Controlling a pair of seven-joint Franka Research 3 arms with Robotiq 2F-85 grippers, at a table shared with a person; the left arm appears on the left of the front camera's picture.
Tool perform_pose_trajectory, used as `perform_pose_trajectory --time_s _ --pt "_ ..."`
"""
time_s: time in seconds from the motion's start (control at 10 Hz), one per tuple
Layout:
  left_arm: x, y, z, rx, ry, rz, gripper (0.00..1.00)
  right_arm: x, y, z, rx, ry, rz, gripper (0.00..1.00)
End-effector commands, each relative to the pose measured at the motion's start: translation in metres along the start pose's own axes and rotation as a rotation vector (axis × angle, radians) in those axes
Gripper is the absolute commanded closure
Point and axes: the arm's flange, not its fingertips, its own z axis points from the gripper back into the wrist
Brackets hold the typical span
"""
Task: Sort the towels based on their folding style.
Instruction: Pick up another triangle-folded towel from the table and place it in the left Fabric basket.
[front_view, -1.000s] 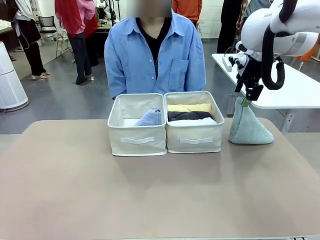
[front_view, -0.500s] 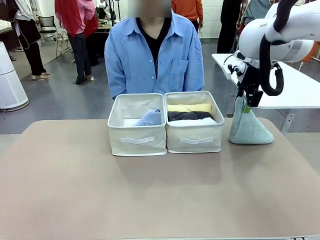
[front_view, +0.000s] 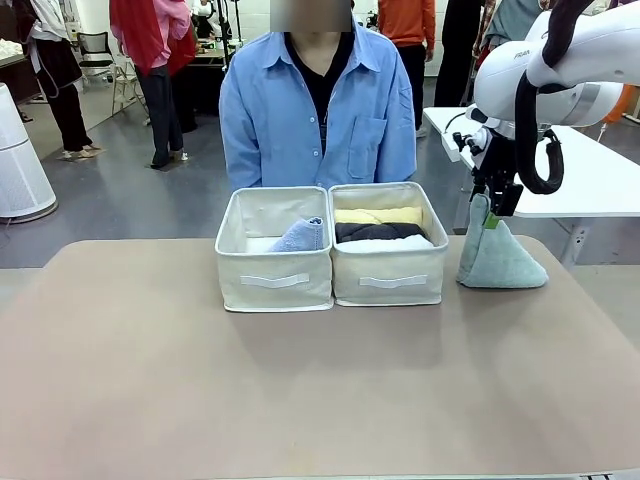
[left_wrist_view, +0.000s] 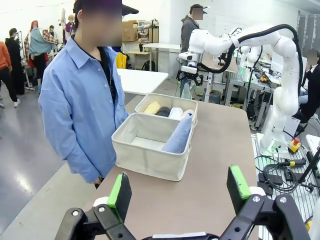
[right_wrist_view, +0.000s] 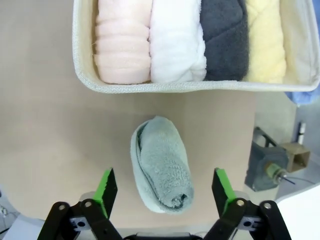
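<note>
Gripper (right_wrist_view: 164, 177) (right, spread), vertical over grey-green towel (front_view: 500, 262)

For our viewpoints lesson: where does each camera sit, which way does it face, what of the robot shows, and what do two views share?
Front: robot's side of the table, facing the person across two boxes; right arm and right tool at the cone towel.
Left wrist: faces across the table past person and boxes to the right arm; left tool open below.
Right wrist: looks down on the cone towel and four boxed rolls; right tool open astride it.
Shared: cone towel, front and right wrist.
</note>
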Motion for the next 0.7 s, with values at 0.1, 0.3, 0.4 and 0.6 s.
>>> perform_pose_trajectory --time_s 0.1,0.3,0.4,0.6 --pt "0.0008 -0.0025 0.0007 -0.002 -0.006 -0.005 0.00 -0.0002 -0.0051 -0.0008 0.019 0.023 0.012 1.00" --pt "0.0008 -0.0025 0.0007 -0.002 -0.006 -0.005 0.00 0.0003 -0.0050 -0.0020 0.030 0.024 0.023 0.76" --pt "0.0008 -0.0025 0.0007 -0.002 -0.006 -0.005 0.00 0.0002 -0.0043 -0.0020 0.033 0.026 0.027 1.00" --pt "0.0008 -0.0025 0.0007 -0.002 -0.006 -0.005 0.00 0.0014 -0.0038 -0.0023 0.034 0.031 0.031 1.00"
